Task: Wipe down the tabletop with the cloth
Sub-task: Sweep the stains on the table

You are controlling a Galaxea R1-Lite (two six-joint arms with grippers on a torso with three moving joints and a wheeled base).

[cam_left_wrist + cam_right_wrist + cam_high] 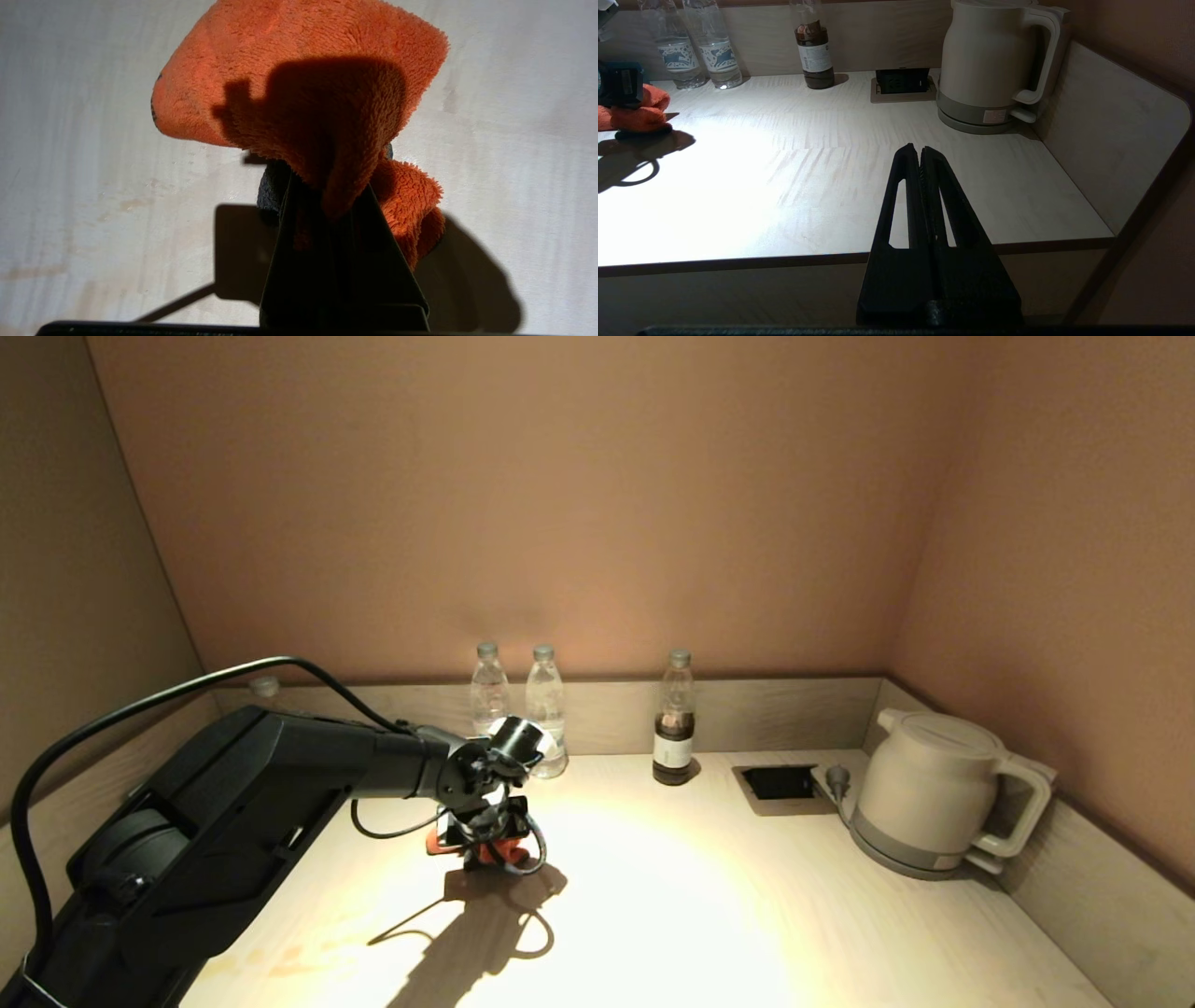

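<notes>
The orange-red fuzzy cloth (299, 70) is bunched on the pale wood-grain tabletop (70, 140), left of the middle and near the back rim. A bit of its dark underside shows beside the fingers. My left gripper (327, 186) points down onto the tabletop and is shut on a fold of the cloth, which drapes over and hides the fingertips. In the head view the cloth (509, 850) peeks out under the left gripper (487, 847). My right gripper (920, 150) hangs shut and empty off the tabletop's (784, 177) front edge, right of centre, far from the cloth (642, 116).
Two clear water bottles (490, 695) (546, 709) and a dark-filled bottle (674, 726) stand along the back rim. A black recess (780, 782) and a cream kettle (934, 793) sit at the back right. A low grey-wood rim (1074, 859) and walls enclose three sides.
</notes>
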